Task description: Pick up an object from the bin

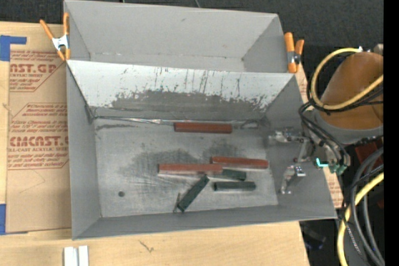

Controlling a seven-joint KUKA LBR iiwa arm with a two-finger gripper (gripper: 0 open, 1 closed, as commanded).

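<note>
Look at the right side of the grey bin (187,40). The gripper (285,160) is there, close to the right wall, at the end of the arm (349,90) that comes in from the right. Its 2 fingers (288,184) look spread apart, 1 nearer the back of the bin and 1 nearer the front. Nothing sits between them, so it is holding nothing.

You can see 6 thin sticks lying flat on the bin floor. 5 of them make a small heap in the middle, just to the left of the gripper.

The short red-brown stick (240,162) is the closest one, and its right end is near the gripper. Just in front of it lies a small dark green stick (234,175). A longer dark green stick (234,185) lies in front of that, and its right end also points at the gripper.

The long red-brown stick (187,167) lies farther left, and its right end touches the short red-brown one. A tilted dark green stick (192,194) slants down toward the front wall.

The last red-brown stick (202,128) lies alone by the back wall, well apart from the heap.

A tiny dark spot (121,194) sits on the floor at the front left.
</note>
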